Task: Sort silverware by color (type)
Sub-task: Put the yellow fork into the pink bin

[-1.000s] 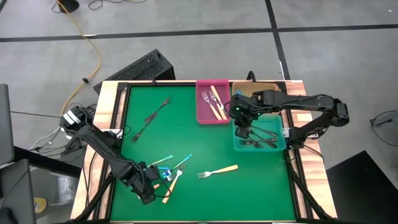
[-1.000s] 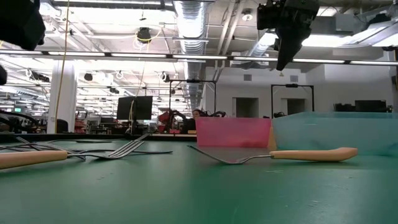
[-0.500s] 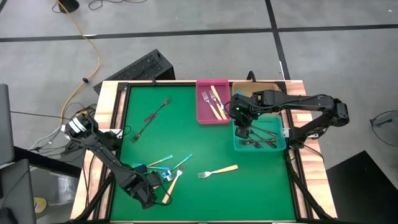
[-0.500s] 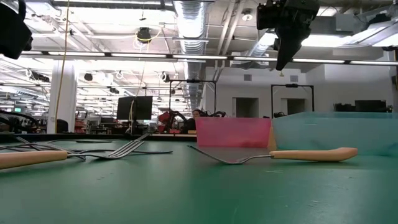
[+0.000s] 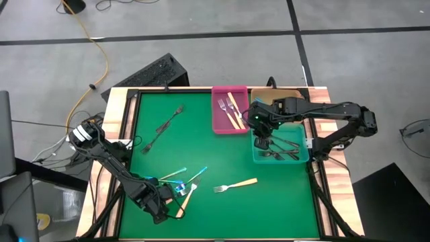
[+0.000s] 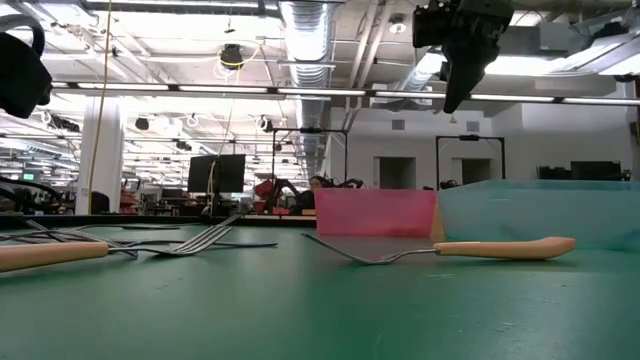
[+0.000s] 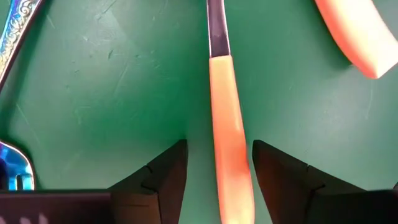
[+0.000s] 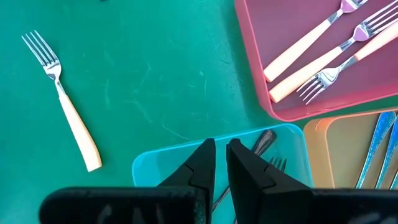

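In the high view, the pink tray [image 5: 230,123] at the far edge of the green mat [image 5: 195,144] serves as landmark. It already holds tan-handled forks. Just beside it on the right sits the teal tray [image 5: 302,156] with dark forks, and the right gripper [image 5: 262,141] hangs over that tray's near-left corner. Two black forks [image 5: 161,128] lie well to the left of the pink tray. Diagonally across the mat from the pink tray, toward the near left, is a cluster of blue forks [image 5: 180,173] and two tan-handled pieces [image 5: 185,199], with the left gripper [image 5: 163,202] down at the handle end of one of them. A lone tan fork [image 5: 235,184] lies between the cluster and the teal tray. The left arm is plainly the nearer one to the cluster.

In the low view, the lone tan fork [image 6: 450,249] lies flat in front of the pink tray [image 6: 375,213], while the right gripper [image 6: 455,95] hangs high above the trays.

The left wrist view settles the key relation: the tan handle [image 7: 230,137] runs straight out from between the left gripper's [image 7: 217,180] two fingers [image 7: 163,177], its long axis in line with the wrist. The fingers stand apart on either side, near but not visibly pinching it, so the grip does not look made yet.

In the right wrist view, the right gripper [image 8: 221,163] has its fingers [image 8: 202,165] nearly together with only a thin gap, holding nothing, above the teal tray's rim [image 8: 174,163].
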`<state>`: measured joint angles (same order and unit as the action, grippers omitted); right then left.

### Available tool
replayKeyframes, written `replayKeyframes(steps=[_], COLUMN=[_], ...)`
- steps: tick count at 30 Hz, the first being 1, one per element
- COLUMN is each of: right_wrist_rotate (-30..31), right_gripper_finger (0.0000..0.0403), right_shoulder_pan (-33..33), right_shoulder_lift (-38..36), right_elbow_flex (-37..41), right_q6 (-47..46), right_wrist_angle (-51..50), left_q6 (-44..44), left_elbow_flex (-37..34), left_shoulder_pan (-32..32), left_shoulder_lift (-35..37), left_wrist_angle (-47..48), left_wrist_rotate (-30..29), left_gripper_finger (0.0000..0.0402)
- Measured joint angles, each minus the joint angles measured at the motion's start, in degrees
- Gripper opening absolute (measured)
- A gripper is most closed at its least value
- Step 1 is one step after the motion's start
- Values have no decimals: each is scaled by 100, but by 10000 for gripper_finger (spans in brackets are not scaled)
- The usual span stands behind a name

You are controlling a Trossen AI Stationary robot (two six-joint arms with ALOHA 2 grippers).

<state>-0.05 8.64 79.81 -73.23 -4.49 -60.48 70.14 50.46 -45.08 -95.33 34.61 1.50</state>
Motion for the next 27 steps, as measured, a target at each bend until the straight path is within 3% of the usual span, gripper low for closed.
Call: replayKeyframes(steps=[4,13,20,27], right_wrist_rotate=[0,2,0,-2], right_gripper_finger=[65,65,65,65], right_shoulder_pan=[0,0,-23,-196], right_shoulder_lift=[0,0,0,0], right_elbow_flex=[0,0,0,2], right_q6=[0,0,-7,-6], right_wrist_angle=[78,160,209,554], left_q6=[-127,-286,-227,268], left_elbow_flex=[-4,-4,-48,-35], left_shoulder_pan=[83,149,157,157], left_shoulder_lift=[-8,-15,309,1299], left_wrist_angle=[-2,128,72,175], left_wrist_rotate=[203,275,-4,-1032], left_gripper_finger=[142,40,39,39])
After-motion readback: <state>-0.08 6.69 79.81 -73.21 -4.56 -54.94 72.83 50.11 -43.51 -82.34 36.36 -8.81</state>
